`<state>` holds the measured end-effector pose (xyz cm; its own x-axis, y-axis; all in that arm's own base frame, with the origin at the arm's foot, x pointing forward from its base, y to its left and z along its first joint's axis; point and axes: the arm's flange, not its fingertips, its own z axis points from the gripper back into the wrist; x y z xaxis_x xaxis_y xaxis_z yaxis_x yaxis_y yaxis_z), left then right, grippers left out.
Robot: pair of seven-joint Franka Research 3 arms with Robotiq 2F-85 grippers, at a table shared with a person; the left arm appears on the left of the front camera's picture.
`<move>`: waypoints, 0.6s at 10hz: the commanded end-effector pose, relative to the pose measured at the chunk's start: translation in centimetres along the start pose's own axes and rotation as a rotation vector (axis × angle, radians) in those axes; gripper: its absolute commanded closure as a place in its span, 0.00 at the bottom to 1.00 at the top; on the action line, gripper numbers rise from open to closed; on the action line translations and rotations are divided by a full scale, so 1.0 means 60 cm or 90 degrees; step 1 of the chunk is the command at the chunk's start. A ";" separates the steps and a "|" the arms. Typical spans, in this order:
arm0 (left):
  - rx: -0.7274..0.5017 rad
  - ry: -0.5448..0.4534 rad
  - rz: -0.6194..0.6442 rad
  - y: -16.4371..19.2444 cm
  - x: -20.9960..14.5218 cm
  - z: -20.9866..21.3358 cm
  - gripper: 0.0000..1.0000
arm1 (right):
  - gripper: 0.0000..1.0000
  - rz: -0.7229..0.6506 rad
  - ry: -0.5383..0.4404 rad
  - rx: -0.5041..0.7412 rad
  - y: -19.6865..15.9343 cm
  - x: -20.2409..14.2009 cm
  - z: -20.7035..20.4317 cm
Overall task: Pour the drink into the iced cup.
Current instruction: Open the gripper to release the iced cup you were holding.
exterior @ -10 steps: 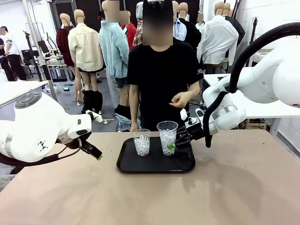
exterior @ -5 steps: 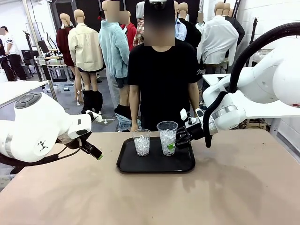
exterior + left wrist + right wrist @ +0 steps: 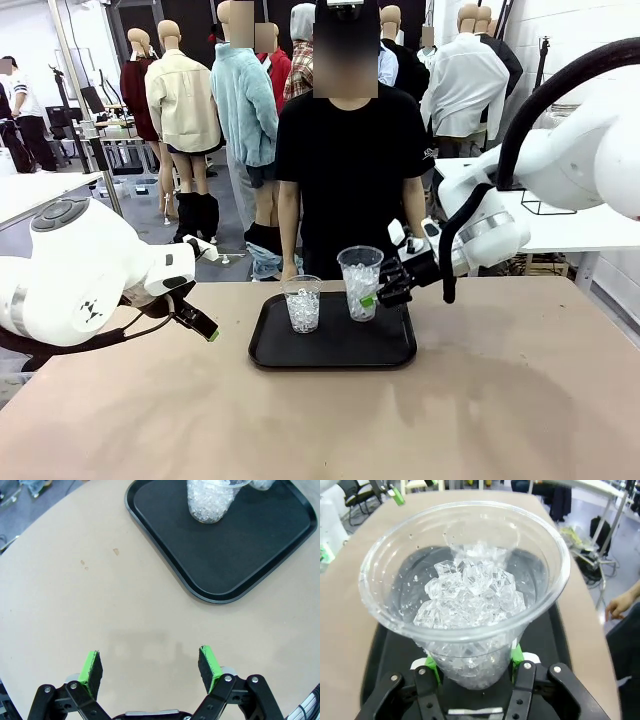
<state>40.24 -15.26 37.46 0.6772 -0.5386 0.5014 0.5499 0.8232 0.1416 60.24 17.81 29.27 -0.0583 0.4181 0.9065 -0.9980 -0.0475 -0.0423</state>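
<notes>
Noted right tool (image 3: 373, 298) clenched on iced cup (image 3: 360, 280) between its pads, tray (image 3: 240, 555) beneath; left tool (image 3: 150, 665) spread empty, bench (image 3: 75, 605) below; found ice only inside, drink not yet poured.

Right wrist view: iced cup (image 3: 465, 590) covers most of the pads of right hand (image 3: 472, 667); just green slivers show either side of cup btm. Cup also hides most of tray (image 3: 545, 630) beneath hand. Cut by pic edge: person's hand (image 3: 620, 605), beyond and to one side. Left wrist view: ahead of left hand (image 3: 150, 669), second cup (image 3: 210, 502) has its top cut off; tray's far side cut too.
</notes>
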 end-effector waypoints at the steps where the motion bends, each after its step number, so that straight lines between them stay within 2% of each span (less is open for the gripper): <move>1: 0.000 -0.001 0.002 0.002 0.000 0.001 0.00 | 0.43 0.009 -0.016 0.003 0.003 0.054 0.059; 6: 0.000 -0.001 0.002 0.002 0.000 0.001 0.00 | 0.43 0.026 -0.047 -0.079 -0.019 0.124 0.159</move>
<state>40.24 -15.28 37.47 0.6768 -0.5389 0.5015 0.5501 0.8230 0.1419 61.21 11.99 39.41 -0.1106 0.3875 0.9152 -0.9903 0.0347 -0.1344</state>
